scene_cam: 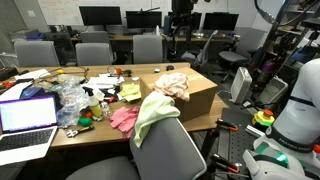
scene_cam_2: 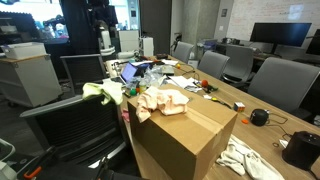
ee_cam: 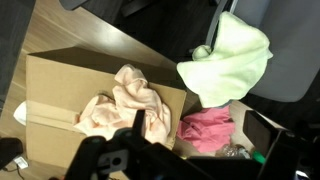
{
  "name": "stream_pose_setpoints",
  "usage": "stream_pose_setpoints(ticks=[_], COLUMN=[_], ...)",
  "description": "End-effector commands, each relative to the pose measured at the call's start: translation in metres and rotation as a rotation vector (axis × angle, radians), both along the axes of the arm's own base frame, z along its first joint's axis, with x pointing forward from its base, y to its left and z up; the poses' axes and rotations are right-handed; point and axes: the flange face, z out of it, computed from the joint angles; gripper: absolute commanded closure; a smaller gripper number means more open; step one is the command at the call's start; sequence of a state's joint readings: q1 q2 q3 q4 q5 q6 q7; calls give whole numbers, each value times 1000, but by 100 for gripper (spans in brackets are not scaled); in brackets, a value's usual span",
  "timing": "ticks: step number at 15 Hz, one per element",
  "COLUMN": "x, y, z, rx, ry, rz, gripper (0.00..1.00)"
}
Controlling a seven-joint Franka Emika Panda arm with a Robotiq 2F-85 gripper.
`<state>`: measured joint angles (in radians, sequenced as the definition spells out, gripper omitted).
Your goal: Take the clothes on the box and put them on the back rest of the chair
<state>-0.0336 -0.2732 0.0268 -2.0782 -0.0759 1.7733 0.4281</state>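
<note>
On the long wooden table (scene_cam: 85, 135), crowded with a laptop (scene_cam: 25, 115) and clutter (scene_cam: 80, 100), the risks begin with the largest pieces. The chair (scene_cam: 170, 150) stands just beside the table edge. It is an office chair, so I judge it may turn or roll away if the arm pushes its back rest while laying cloth on it. The box (scene_cam_2: 185, 135) lies on the table near that chair. It is plain cardboard and probably light, so a grasp that goes too deep could catch the top flap and drag the box instead of the fabric. The pale yellow-green garment (ee_cam: 230, 55) already hangs over the top of the back rest, but it seems to sit toward one corner. A brush from the arm or from the next cloth could pull it down to the floor. The peach-pink garment (ee_cam: 125, 100) lies crumpled on the box top, so I judge half of the task is left. It is soft and folded on itself; a pinch on a thin fold may slip, and a trailing end may snag on the box edge. The gripper (ee_cam: 115, 145) hovers above this garment with its jaws apparently spread apart and holding nothing, though it shows dark and blurred. The bright pink cloth (ee_cam: 205, 128) lies just beside the box, and a misplaced descent could take it by mistake
</note>
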Motion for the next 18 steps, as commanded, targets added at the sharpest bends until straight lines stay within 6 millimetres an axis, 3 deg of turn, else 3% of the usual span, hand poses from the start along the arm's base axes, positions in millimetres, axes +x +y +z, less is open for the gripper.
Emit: stream_pose_setpoints(ticks=[1,10,14,18], x=[22,82,109,125], y=[-39,-127,-159,-178], z=[-9,-60,-101,-152], rx=[75,109,167,185], ry=[37,12,-1,54], rz=[-69,-293,-366,-434], gripper=[0,0,0,0])
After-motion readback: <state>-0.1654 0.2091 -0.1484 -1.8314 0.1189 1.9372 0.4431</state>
